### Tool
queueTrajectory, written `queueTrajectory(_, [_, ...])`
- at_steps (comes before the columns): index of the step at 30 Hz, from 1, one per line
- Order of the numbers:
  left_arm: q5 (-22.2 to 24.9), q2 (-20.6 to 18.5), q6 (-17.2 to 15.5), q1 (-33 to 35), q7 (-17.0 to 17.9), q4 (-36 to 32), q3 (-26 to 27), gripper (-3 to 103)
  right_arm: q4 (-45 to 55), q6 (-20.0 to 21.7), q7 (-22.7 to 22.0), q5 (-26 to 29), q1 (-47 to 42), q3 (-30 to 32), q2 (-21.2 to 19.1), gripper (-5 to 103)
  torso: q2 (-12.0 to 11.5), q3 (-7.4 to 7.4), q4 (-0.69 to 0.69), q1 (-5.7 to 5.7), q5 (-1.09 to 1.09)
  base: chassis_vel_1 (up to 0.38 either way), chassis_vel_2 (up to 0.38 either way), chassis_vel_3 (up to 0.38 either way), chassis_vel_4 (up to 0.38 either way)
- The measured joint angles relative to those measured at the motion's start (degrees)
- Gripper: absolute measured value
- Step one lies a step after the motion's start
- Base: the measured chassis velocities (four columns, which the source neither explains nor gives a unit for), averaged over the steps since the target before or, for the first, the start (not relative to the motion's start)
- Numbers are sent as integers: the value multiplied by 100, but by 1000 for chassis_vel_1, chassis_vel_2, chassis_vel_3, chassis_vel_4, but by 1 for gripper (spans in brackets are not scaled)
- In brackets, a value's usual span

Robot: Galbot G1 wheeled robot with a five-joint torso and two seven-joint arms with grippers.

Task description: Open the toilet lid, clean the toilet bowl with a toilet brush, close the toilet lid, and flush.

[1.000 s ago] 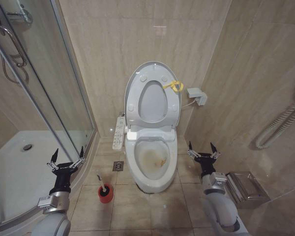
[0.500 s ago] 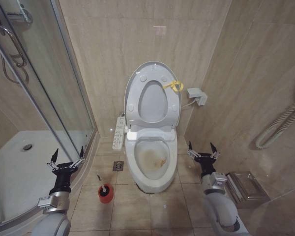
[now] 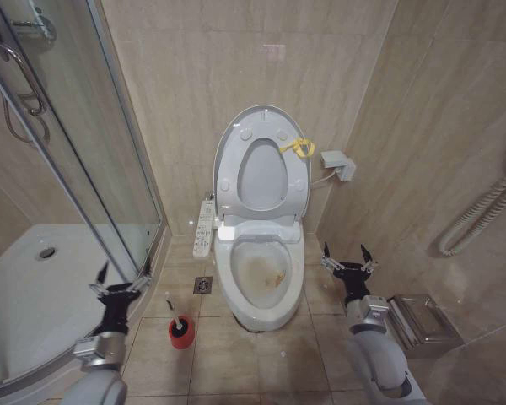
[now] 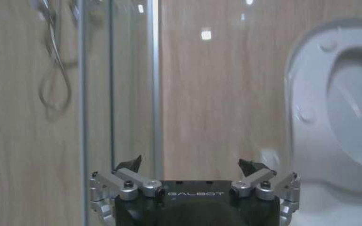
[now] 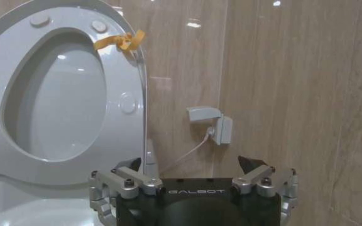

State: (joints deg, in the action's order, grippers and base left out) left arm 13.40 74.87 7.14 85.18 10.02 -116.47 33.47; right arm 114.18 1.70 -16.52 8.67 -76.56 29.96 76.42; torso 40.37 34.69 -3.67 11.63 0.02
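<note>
The toilet lid (image 3: 262,164) is standing raised against the wall with the seat ring (image 3: 264,177) folded up against it, a yellow loop (image 3: 301,148) hanging at its edge; it is sitting well beyond both hands, between them and farther from the robot. Below it the toilet bowl (image 3: 262,274) is lying open, showing yellowish-brown stains inside. The left hand (image 3: 121,279) is hovering low beside the glass shower door (image 3: 110,169), its fingers spread apart and holding nothing. Just off that hand, toward the bowl and slightly nearer the robot, the toilet brush (image 3: 175,314) is standing in its red holder cup (image 3: 182,334) on the floor; the white handle is peeking above the cup while the lower part is staying hidden inside it. The right hand (image 3: 347,259) is hovering on the other side of the bowl, fingers likewise apart and empty, with a metal box (image 3: 422,321) on the wall just past its outer side.

In the left wrist view the left hand (image 4: 192,165) is pointing at the wall, and the lid (image 4: 307,117) is cut off by the picture's edge, blurred, with the bowl beneath hard to make out. In the right wrist view the right hand (image 5: 193,165) is facing the wall socket box (image 5: 214,123), and the lid (image 5: 127,101) is showing only in part, its far side cropped away
</note>
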Motion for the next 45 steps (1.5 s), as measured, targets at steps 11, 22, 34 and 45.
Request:
queueTrajectory(11, [-264, 992, -1729, 365, -507, -539, -312, 100, 0, 0, 0, 0, 0, 0, 0, 100, 0, 0, 0, 0, 0, 0, 0, 0, 0])
queueTrajectory(22, [-320, 1038, -1933, 467, -569, -784, -323, 100, 0, 0, 0, 0, 0, 0, 0, 100, 0, 0, 0, 0, -5, 0, 0, 0, 0])
queueTrajectory(34, [-404, -142, -682, 979, -83, -2286, 425, 100, 0, 0, -1, 0, 0, -1, 0, 100, 1, 0, 2, -1, 7, 0, 0, 0, 0])
queueTrajectory(45, [-560, -99, 717, 909, 164, -519, 215, 100, 0, 0, -1, 0, 1, 0, 0, 100, 0, 0, 0, 0, -3, 0, 0, 0, 0])
